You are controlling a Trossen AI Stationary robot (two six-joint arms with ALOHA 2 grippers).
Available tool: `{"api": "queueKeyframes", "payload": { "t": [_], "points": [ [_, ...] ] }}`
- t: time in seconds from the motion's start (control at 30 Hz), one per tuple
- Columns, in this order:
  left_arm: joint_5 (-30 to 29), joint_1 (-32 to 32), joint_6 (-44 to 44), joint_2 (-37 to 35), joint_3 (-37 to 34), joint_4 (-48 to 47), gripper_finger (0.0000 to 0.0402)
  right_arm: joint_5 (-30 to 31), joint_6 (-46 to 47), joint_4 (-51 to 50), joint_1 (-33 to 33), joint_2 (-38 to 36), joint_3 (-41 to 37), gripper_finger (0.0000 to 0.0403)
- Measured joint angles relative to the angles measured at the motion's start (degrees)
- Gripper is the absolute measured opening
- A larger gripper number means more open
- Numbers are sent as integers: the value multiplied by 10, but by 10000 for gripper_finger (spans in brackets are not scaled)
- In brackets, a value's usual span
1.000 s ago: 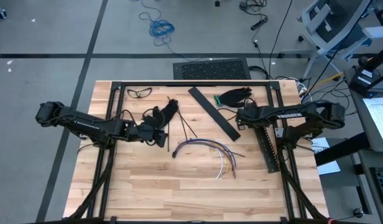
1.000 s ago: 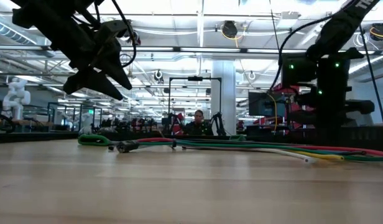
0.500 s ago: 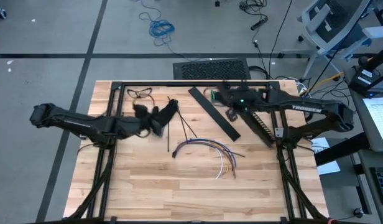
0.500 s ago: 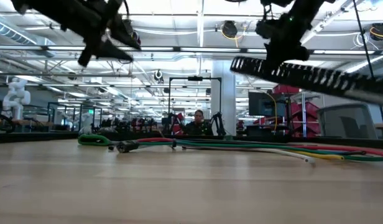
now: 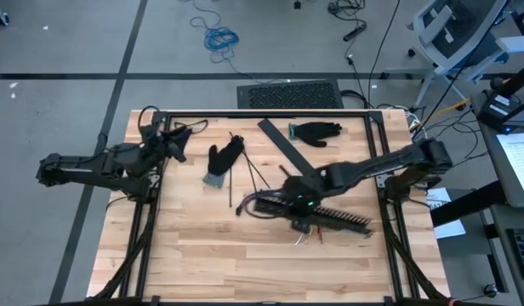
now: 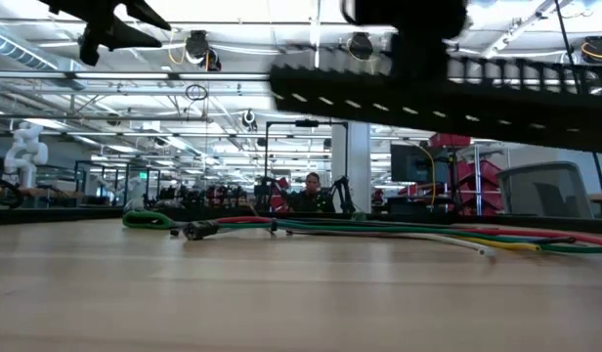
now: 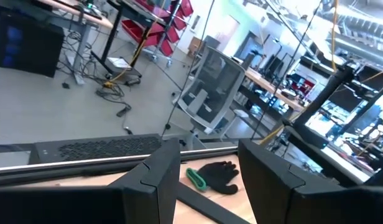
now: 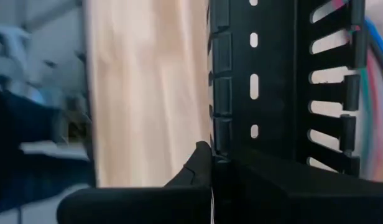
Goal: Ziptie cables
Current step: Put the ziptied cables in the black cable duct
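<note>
The cables [image 5: 275, 202], thin, light and floppy, are best pinched mid-bundle beneath the slotted strip [image 5: 326, 216] clamped in the right tool [image 5: 298, 204]; the left tool [image 5: 173, 140] is held apart, empty.

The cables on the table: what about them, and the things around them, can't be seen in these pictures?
- Cables, high view: their middle is covered by the slotted strip that the right gripper carries.
- Right gripper, low view: a dark blur.
- Left gripper, high view: lost in the dark arm near the table's far left corner.
- Glasses, high view: partly hidden by that arm.
</note>
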Motion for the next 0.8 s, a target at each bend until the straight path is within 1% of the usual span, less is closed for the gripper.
{"api": "queueKeyframes", "payload": {
  "t": [0.07,0.2,0.3,0.37,0.47,0.53,0.6,0.67,0.73,0.8],
  "points": [
    [0,0,0,-9,0,-6,157,3,-13,20,0,37,34,0],
    [1,0,0,-10,0,-7,157,3,-76,12,-6,115,100,0],
    [11,0,0,-10,0,-9,157,1,-111,18,-8,155,145,0],
    [22,0,0,-10,0,-10,157,0,-127,1,-11,174,165,0],
    [29,0,0,-16,0,-11,157,15,-141,-29,-21,184,196,0],
    [29,0,0,-16,0,-11,157,32,-141,-9,-30,182,228,0],
    [29,0,-1,-16,0,-11,157,62,-136,9,-35,179,257,0],
    [31,0,-1,-16,0,-11,157,88,-120,49,-40,180,276,0],
    [37,0,-2,-16,0,-10,157,99,-98,106,-44,181,289,0],
    [43,0,-21,-16,0,-10,157,115,-86,162,-44,180,292,0]
  ]
}}
